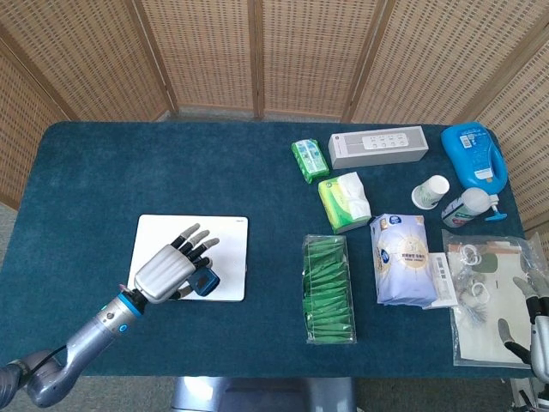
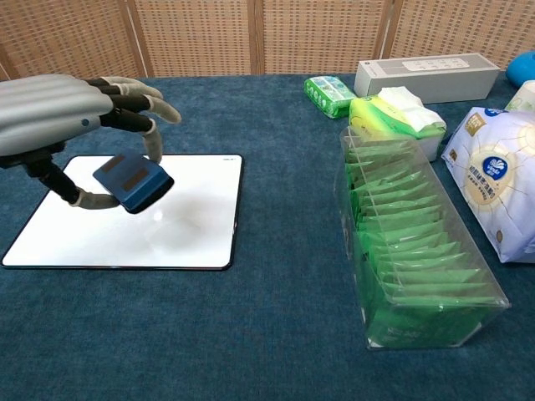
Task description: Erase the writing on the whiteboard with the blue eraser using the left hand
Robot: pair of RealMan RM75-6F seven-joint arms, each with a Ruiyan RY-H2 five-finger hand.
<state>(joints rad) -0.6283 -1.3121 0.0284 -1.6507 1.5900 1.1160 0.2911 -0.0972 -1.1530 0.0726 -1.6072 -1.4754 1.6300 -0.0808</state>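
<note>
Looking down from the head view, the left hand (image 1: pixel 163 272) sat in the lower left of the frame, over the lower left and middle of the whiteboard (image 1: pixel 225 236). It held the blue eraser (image 1: pixel 204 282), which showed on the thumb side of the hand near the board's lower right corner. The board surface that showed looked plain white, with no marks plainly visible, so the wiping was judged near its end or done. The clutter, including the tray of green packets (image 1: pixel 328 288), lay in the right half of the frame, well apart from the board, which left the wiping area free. The right hand (image 1: pixel 533 330) showed only partly at the lower right edge beside a clear plastic bag (image 1: pixel 489 302); its fingers looked spread with nothing in them.

In the chest view, the left hand (image 2: pixel 50 113) filled the upper left of the frame. The eraser (image 2: pixel 132 182) was clamped between the thumb below and the fingers above, tilted, and appeared lifted clear of the whiteboard (image 2: pixel 201 234), with a faint shadow beneath it. That raised hold suggested either a move to another patch or the finish of the wipe. The other fingers stayed loosely curved rather than tightly curled. The right hand did not show here.
</note>
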